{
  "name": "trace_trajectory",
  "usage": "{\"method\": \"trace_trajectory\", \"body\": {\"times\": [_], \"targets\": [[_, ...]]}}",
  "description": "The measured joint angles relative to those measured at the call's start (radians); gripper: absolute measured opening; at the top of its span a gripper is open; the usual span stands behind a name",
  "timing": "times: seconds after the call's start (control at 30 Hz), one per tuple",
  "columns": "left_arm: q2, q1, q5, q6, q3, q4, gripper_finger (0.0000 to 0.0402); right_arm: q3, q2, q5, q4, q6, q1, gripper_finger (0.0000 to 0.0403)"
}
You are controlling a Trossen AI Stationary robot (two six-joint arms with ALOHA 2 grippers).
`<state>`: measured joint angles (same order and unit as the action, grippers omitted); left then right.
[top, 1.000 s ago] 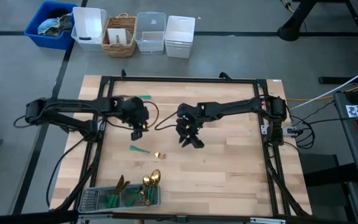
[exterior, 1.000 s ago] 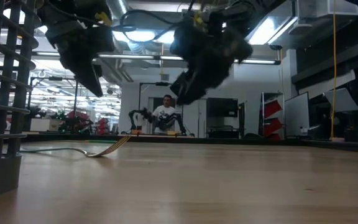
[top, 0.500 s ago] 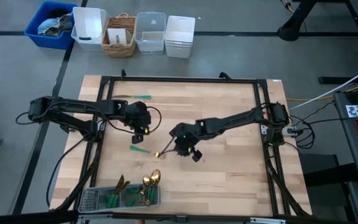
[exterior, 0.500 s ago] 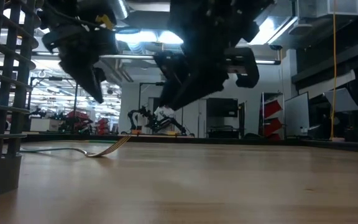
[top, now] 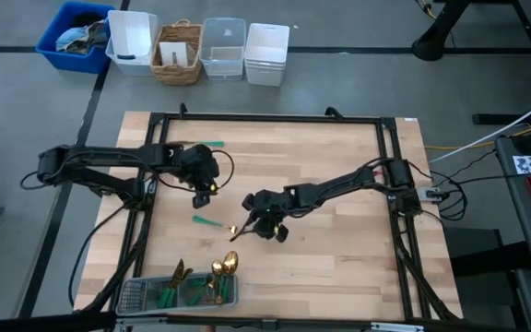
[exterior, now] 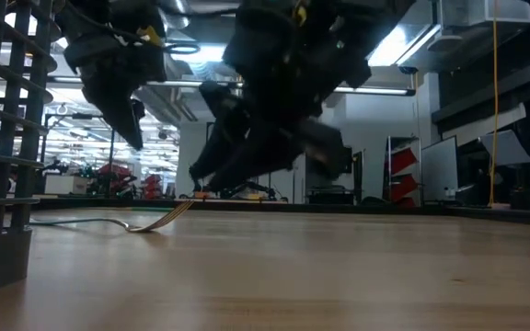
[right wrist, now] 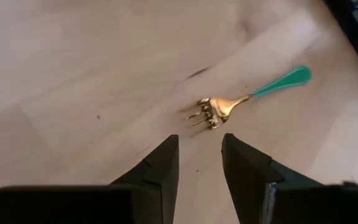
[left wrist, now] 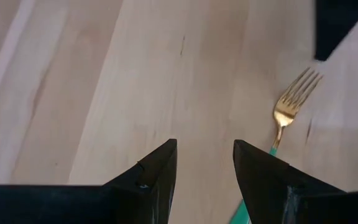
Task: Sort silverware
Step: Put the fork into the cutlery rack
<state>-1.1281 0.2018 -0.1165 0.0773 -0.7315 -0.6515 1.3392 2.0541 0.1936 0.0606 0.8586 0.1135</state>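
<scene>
Fork [top: 218,224] flat on bare table [top: 339,184], left of frame centre in high view, gold head toward right gripper [top: 262,224]. Right gripper's fingers apart, just beside head; best lowered astride the teal handle before closing. Left gripper [top: 205,189], fingers apart, waiting above.

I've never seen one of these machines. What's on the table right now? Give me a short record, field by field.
Table: pale wooden top inside a black frame
Loose fork: gold head, teal handle, lying flat on the wood
Other loose piece: teal handle near the far edge
Tray: grey mesh at the near edge, with several gold-and-teal pieces in it
Right gripper: open, empty, low beside the fork's head
Left gripper: open, empty, raised above the wood
</scene>
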Motion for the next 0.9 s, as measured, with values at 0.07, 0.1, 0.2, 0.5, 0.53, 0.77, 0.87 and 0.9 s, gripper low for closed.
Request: {"method": "trace_trajectory", "body": {"times": [0.07,0.1,0.2,0.5,0.53,0.77,0.87,0.9], "targets": [[0.012,0.0,0.0,0.0,0.0,0.014,0.0149,0.0,0.018,-0.003,-0.008,0.024,0.003,0.0121],[0.015,-0.001,0.0,-0.001,0.0,0.014,0.0149,0.0,0.027,-0.009,-0.012,0.041,0.005,0.0121],[0.019,-0.001,-0.001,-0.001,0.0,0.01,0.0149,0.0,0.048,-0.02,-0.039,0.069,0.013,0.0121],[0.019,-0.001,-0.001,0.0,0.0,0.015,0.0149,0.0,0.094,-0.048,-0.195,0.071,0.018,0.0121],[0.019,-0.001,-0.001,0.0,0.0,0.014,0.0149,0.001,0.099,-0.048,-0.206,0.071,0.017,0.0121],[0.019,-0.001,-0.001,0.0,0.0,0.015,0.0149,0.0,0.139,-0.048,-0.225,0.071,0.018,0.0121],[0.019,-0.001,-0.001,0.001,0.0,0.016,0.0149,0.0,0.14,-0.048,-0.234,0.071,0.018,0.0121],[0.019,-0.001,-0.001,0.001,0.0,0.016,0.0149,0.0,0.14,-0.048,-0.238,0.071,0.018,0.0121]]}}
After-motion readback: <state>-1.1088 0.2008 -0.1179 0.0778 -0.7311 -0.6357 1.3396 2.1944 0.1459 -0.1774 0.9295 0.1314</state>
